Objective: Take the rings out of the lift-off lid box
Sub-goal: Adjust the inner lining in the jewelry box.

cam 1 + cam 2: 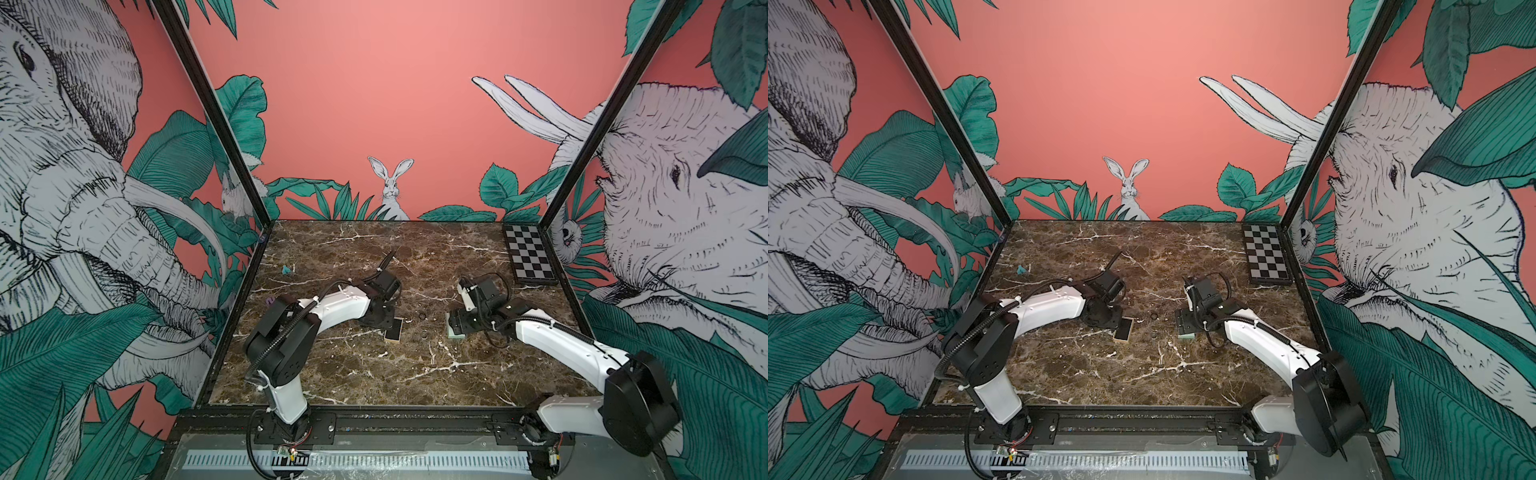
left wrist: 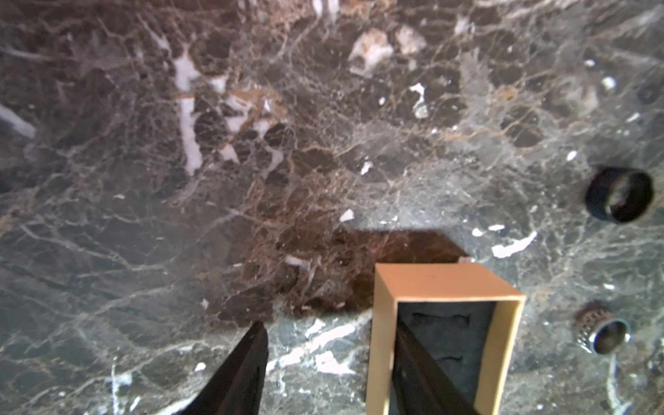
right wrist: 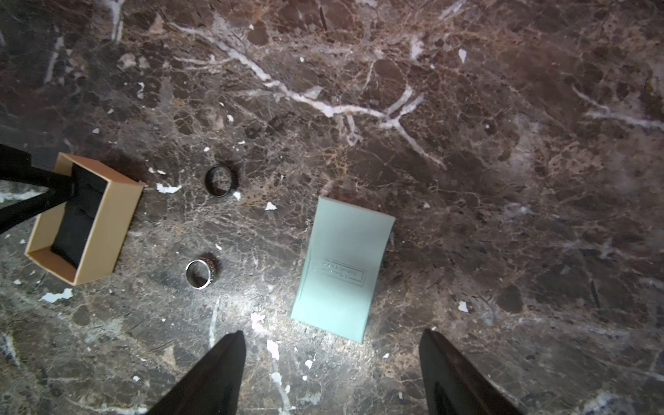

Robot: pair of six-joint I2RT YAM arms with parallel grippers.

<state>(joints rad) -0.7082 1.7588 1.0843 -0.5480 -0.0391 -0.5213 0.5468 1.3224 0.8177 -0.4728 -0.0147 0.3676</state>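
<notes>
Two arms [image 1: 345,307] [image 1: 557,340], one box base [image 3: 107,230], one mint lid [image 3: 341,273], two rings [image 3: 234,184] [image 3: 212,266]

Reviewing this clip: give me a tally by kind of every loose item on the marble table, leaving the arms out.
Rings: 2, dark ring and silvery ring, both lying outside the box
Box base: 1
Lid: 1
Checkerboard: 1
Small bits: 2, teal bit and purple bit
Total: 7
</notes>
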